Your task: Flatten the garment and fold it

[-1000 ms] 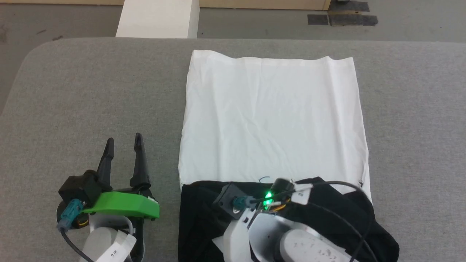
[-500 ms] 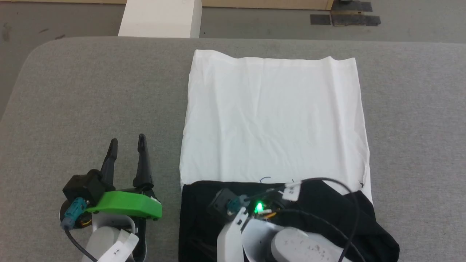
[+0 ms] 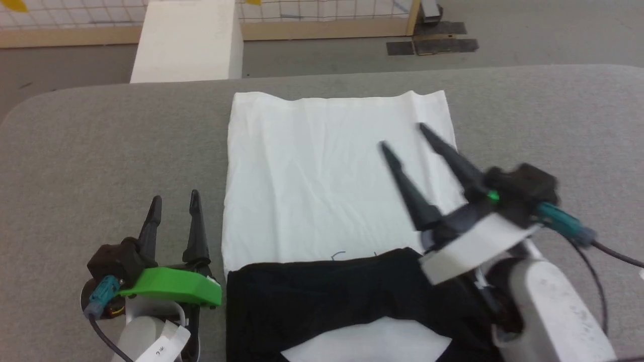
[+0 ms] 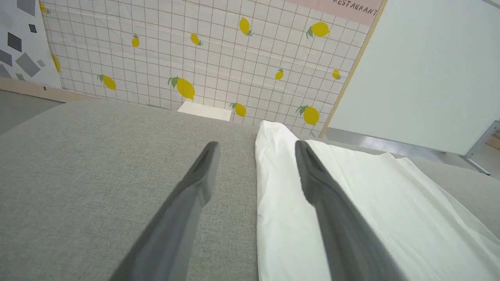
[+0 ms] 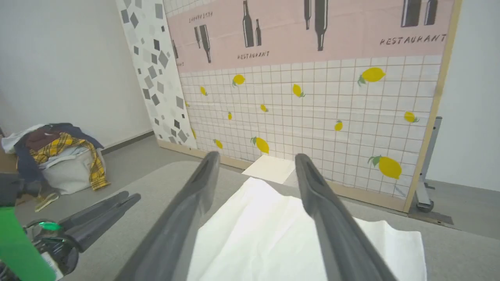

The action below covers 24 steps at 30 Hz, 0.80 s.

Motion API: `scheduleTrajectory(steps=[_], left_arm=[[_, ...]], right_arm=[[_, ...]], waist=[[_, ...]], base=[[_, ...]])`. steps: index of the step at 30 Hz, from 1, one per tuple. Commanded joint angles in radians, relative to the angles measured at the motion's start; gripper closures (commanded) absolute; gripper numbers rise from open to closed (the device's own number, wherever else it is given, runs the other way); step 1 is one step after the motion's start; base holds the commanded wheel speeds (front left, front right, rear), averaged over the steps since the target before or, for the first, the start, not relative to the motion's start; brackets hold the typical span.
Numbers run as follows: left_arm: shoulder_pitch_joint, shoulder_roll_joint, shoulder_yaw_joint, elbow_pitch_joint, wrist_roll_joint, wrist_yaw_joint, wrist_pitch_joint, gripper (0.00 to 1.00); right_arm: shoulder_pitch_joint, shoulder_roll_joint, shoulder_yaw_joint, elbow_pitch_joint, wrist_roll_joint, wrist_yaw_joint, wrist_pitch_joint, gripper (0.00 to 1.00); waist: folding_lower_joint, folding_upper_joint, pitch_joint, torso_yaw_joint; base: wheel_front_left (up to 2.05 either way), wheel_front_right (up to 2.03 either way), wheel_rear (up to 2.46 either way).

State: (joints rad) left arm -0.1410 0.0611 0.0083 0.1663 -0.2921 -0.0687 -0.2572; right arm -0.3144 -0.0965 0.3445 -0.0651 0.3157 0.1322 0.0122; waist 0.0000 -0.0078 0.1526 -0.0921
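A robot test room dressed as a set: a printed backdrop (image 5: 312,97) of lemon tiles, bottles and the word RESTAURANT stands before bare white walls (image 5: 58,58), with a grey padded table (image 3: 100,141), grey floor (image 5: 129,156) and heaped clothes (image 5: 58,146).

Desk (image 3: 100,130): spreading wide in grey fabric, rounding off at the far left corner.
Floor (image 3: 543,30): lying grey beyond the desk, carrying dark tape patches (image 3: 432,46).
White block (image 3: 186,42): standing just behind the desk's far edge.
Back panel (image 5: 312,117): showing a white grid dotted with yellow lemons.
Upper band (image 5: 359,23): running pink with black bottles and the word RESTAURANT.
Side panel (image 5: 156,78): showing scattered grey shapes.
Left wall (image 5: 58,58): standing plain white.
Clothes heap (image 5: 58,150): piling over a pale basket on the floor.
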Motion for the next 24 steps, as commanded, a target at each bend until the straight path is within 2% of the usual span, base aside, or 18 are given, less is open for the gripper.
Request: scheduleTrajectory(steps=[1,6,12,16,24], left_arm=[[-0.005,0.006,-0.004,0.006,0.003,0.001,-0.003,0.0],[-0.054,0.025,-0.014,0.024,-0.001,-0.008,0.024,0.0],[-0.211,0.124,-0.057,0.082,0.031,-0.035,0.125,0.0],[-0.369,0.203,-0.092,0.148,0.023,-0.052,0.237,0.0],[-0.668,0.351,-0.2,0.257,-0.028,-0.061,0.558,0.0]], right_arm=[[0.041,0.001,-0.05,-0.012,-0.026,-0.002,-0.013,0.0],[0.141,0.009,-0.202,-0.035,-0.087,-0.002,-0.041,0.0],[0.209,0.021,-0.299,-0.045,-0.102,-0.002,-0.049,0.0],[0.206,0.028,-0.32,-0.052,-0.096,-0.002,-0.055,0.0],[0.155,0.034,-0.304,-0.031,-0.066,-0.002,-0.084,0.0]], waist=[[0.0,0.0076,-0.007,-0.032],[0.0,0.0076,0.012,-0.066],[0.0,0.0076,0.072,-0.102],[0.0,0.0076,0.133,-0.133],[0.0,0.0076,0.255,-0.205]], base=[[0.0,0.0,0.0],[0.0,0.0,0.0],[0.0,0.0,0.0],[0.0,0.0,0.0],[0.0,0.0,0.0]])
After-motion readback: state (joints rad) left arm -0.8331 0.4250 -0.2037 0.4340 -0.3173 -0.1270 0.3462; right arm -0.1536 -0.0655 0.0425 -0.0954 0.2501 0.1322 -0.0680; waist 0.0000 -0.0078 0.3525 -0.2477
